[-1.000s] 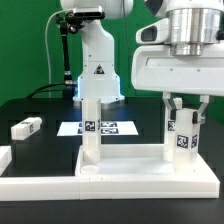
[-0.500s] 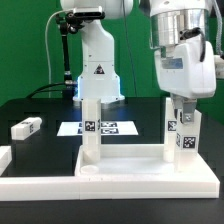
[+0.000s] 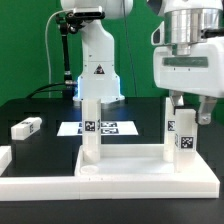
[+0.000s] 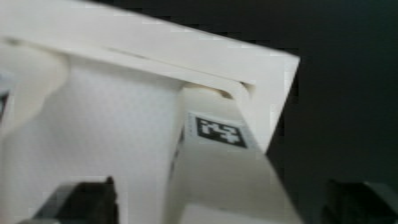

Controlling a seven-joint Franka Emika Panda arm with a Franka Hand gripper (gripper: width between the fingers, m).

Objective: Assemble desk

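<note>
Black tabletop: desk top has 1st leg up, 2nd leg up, 3rd leg up under released end effector, 4th leg lies loose.

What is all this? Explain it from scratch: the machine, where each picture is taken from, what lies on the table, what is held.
The machine is a robot arm on a black table, putting together a small white desk. One picture comes from a camera standing off the arm, the other from a camera on its wrist. The desk top lies flat in front. Three legs stand upright on it: one at the left and two at the right, as the exterior view shows them. A loose leg lies on the table. The flat tagged sheet behind is the marker board. The gripper hovers over one of the right legs, open: the wrist view shows gaps on both sides, so nothing is held.
</note>
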